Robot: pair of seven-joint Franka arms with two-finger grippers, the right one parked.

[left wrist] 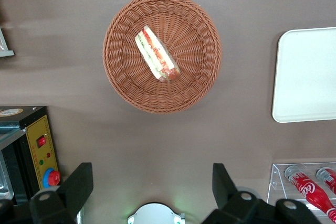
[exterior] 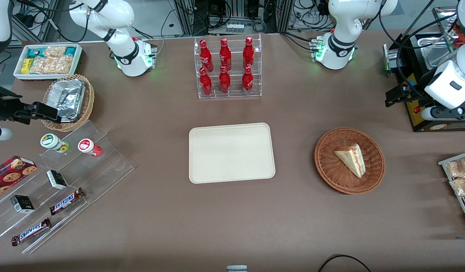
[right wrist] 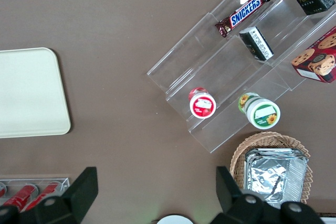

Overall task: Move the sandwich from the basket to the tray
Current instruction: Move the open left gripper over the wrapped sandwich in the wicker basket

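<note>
Sandwich in basket, tray bare, gripper raised and empty.

One sandwich [exterior: 351,159] lies in the round basket [exterior: 328,166], tip toward 5 o'clock in the front view; the basket sits at 3 o'clock of the tray [exterior: 231,152], apart from it. One gripper [left wrist: 152,184] hangs high over the table, fingers [left wrist: 79,182] spread wide, holding nothing; front view shows only its dark body. Wrist view cuts off the tray and two of the six red bottles [exterior: 224,66] in the rack.
</note>
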